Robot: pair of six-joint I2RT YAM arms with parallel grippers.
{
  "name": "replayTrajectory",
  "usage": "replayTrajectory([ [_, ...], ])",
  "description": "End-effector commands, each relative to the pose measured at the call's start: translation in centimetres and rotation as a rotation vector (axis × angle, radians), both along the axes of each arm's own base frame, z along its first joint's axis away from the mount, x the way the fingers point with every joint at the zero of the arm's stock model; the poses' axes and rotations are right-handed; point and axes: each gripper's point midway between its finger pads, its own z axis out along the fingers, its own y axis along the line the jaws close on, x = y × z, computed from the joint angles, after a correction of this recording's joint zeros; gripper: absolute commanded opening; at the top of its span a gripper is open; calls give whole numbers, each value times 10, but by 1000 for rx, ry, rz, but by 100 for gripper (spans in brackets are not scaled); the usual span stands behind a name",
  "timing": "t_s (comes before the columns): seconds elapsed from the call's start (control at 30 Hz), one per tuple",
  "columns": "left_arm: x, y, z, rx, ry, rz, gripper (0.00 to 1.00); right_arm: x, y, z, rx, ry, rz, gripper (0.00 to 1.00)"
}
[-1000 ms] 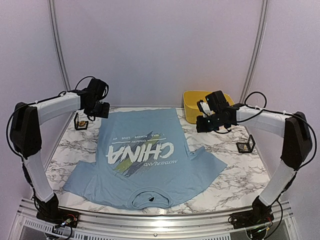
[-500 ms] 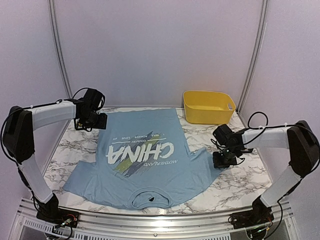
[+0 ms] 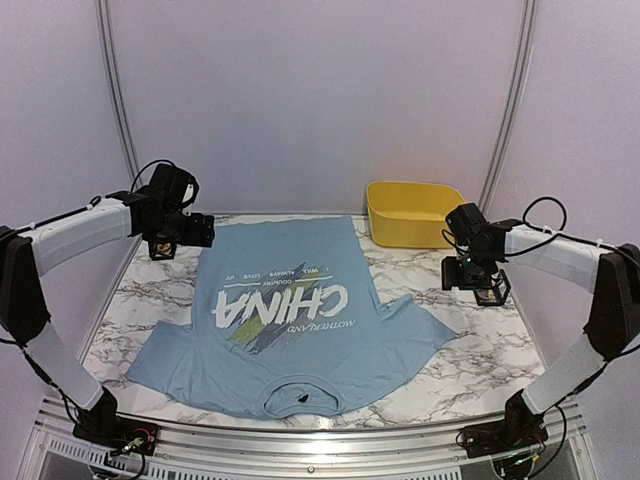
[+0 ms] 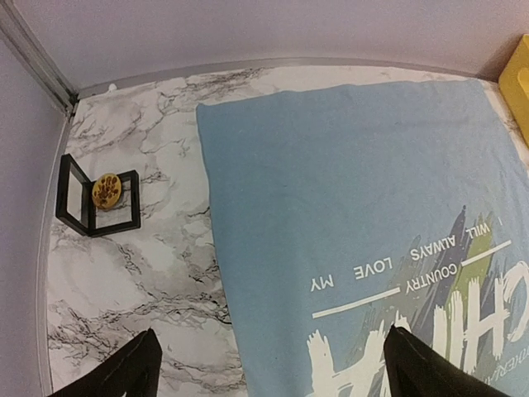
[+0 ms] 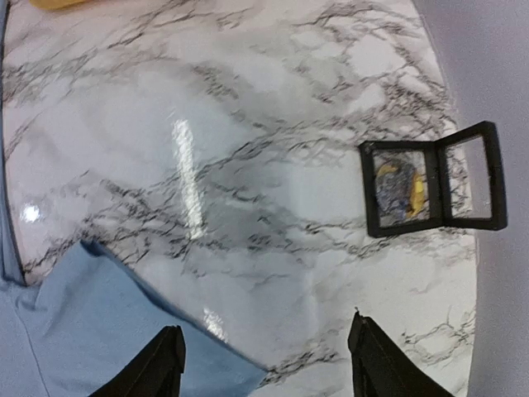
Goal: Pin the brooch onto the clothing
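Brooch [image 4: 107, 189]: set in open case [image 4: 116, 227], near shirt [image 4: 347, 182].
Left claw [image 4: 271, 364]: released, empty.
Right claw [image 5: 264, 356]: released, empty.

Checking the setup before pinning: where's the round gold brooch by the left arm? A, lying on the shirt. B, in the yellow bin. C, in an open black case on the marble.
C: the gold brooch sits inside the open black case on the marble table, apart from the blue shirt.
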Motion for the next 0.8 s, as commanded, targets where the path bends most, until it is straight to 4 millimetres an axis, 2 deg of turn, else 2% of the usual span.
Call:
replayTrajectory([
  [0.0,-7,0,23,-4,-53,-40,99,30,-56,-1,-114,-28,-113,68],
  [0.13,-8,1,22,3,-51,-47,99,49,-87,-9,-117,-51,-184,73],
  [0.23,-8,-2,20,-2,-44,-57,99,63,-103,-12,-75,-67,-207,80],
  [0.4,-7,-2,18,5,-41,-61,99,73,-114,-34,-64,-26,-211,81],
  [0.5,-8,-3,18,3,-38,-67,99,75,-109,-50,-39,-5,-193,81],
  [0.53,-8,-3,18,5,-38,-70,99,75,-117,-54,-34,1,-213,81],
  [0.67,-7,-3,18,6,-39,-75,99,82,-116,-66,28,-4,-199,80],
  [0.77,-7,-4,19,3,-37,-75,99,78,-121,-75,10,20,-213,79],
])
